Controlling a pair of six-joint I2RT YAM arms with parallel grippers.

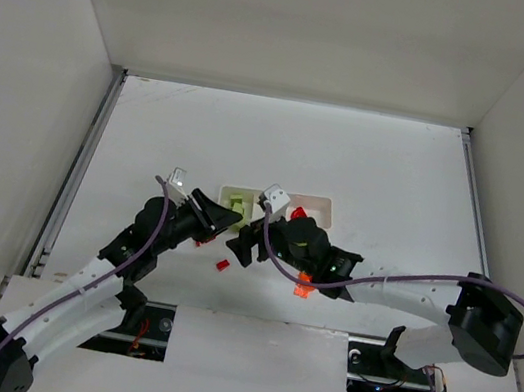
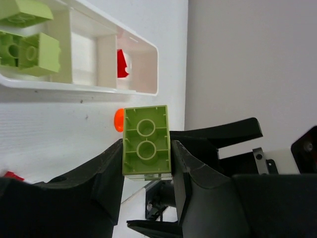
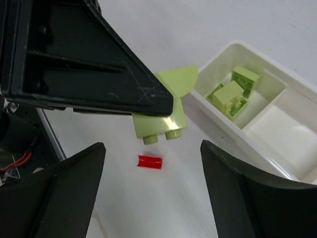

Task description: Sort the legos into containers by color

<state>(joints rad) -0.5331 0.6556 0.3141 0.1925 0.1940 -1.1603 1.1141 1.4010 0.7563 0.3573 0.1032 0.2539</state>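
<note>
Looking from above, we see the left gripper just at the near side of the left end of the white tray. Its fingers are clamped on a pale green brick, whose hollow underside faces the left wrist camera.

The right gripper sits close beside it, to the right. Its jaws are spread wide, with nothing between them.

A small red piece lies on the table, below the held brick and near the tray. An orange piece lies further right, beside the right arm.

In the tray, the left compartment holds several green bricks and the right compartment holds a red brick. From above we cannot make out the middle compartment, since the right wrist covers part of it.
</note>
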